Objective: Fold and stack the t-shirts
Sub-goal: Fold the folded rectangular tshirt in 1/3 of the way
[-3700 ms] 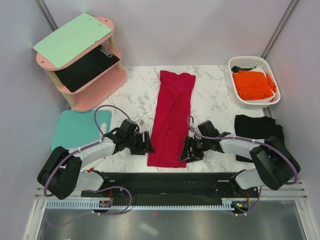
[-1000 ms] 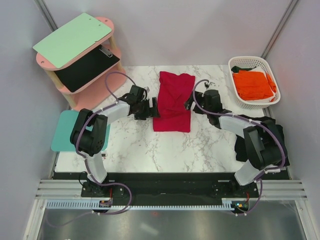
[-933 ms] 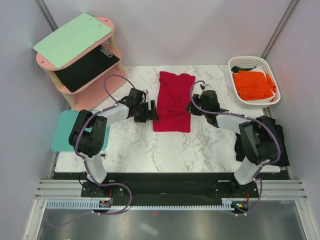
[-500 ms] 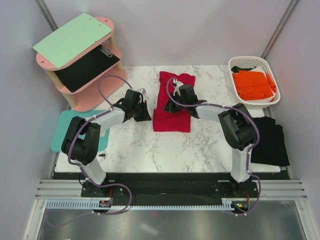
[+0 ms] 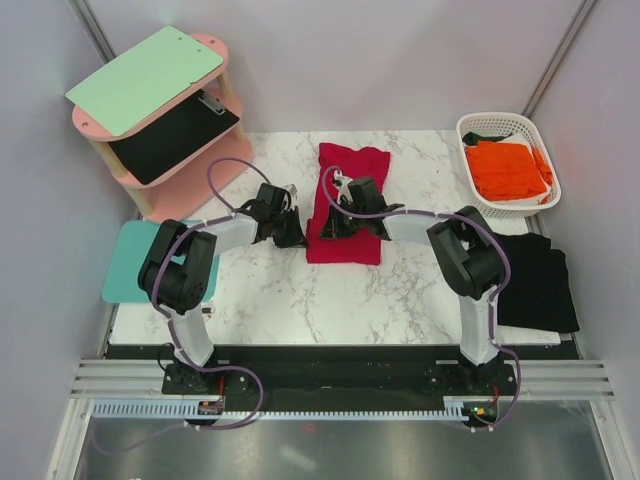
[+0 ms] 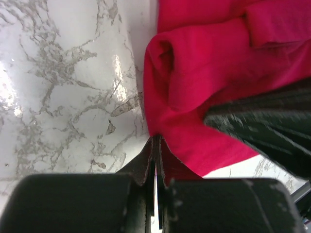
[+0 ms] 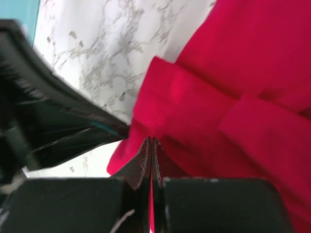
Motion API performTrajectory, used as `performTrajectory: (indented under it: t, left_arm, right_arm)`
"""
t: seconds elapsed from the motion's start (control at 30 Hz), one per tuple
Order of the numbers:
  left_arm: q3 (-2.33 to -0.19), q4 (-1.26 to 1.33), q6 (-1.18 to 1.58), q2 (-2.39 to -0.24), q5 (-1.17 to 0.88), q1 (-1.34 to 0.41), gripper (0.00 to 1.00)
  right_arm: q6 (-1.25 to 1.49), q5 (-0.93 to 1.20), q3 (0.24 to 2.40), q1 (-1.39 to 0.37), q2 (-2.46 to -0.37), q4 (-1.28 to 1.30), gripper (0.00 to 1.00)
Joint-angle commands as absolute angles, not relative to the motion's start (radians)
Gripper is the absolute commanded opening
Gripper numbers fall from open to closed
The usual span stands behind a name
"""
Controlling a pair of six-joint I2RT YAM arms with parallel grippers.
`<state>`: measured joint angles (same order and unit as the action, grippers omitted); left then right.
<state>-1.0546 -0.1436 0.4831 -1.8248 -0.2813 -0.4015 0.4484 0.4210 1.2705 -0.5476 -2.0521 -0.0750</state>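
Note:
The crimson red t-shirt (image 5: 352,180) lies folded into a short block at the table's middle back. My left gripper (image 5: 296,234) is shut, its tips against the shirt's left edge (image 6: 194,97) low down. My right arm reaches across the shirt. Its gripper (image 5: 332,222) is shut just in from the same left edge (image 7: 204,111), a little farther back. The two grippers nearly touch: the right gripper (image 6: 262,121) shows in the left wrist view and the left gripper (image 7: 53,121) in the right wrist view. The orange t-shirt (image 5: 507,168) lies folded in a basket. The black t-shirt (image 5: 535,282) lies flat at the right.
A white basket (image 5: 470,125) stands at the back right. A pink two-tier shelf (image 5: 195,172) with a mint-green board (image 5: 145,78) and a black board stands at the back left. A teal mat (image 5: 130,258) lies at the left edge.
The long red shirt's front third or so has been folded toward the back. Both grippers opened, then shut. The right arm swung left across the shirt nearly to its left edge, beside the left gripper.

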Motion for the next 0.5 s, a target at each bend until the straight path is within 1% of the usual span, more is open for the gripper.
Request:
performTrajectory:
  t: [0.0, 0.23, 0.47]
  left_arm:
    - [-1.098, -0.097, 0.511, -1.862, -0.316, -0.405, 0.02]
    - [-1.114, -0.083, 0.523, -1.914, -0.321, -0.406, 0.02]
    - [-1.123, -0.083, 0.528, -1.93, -0.321, -0.406, 0.02]
  right_arm:
    - [0.442, 0.456, 1.247, -0.566, -1.965, -0.106, 0.0]
    - [0.437, 0.492, 1.284, -0.575, -2.022, -0.075, 0.0]
    - [0.419, 0.528, 1.394, -0.574, -2.18, -0.002, 0.0]
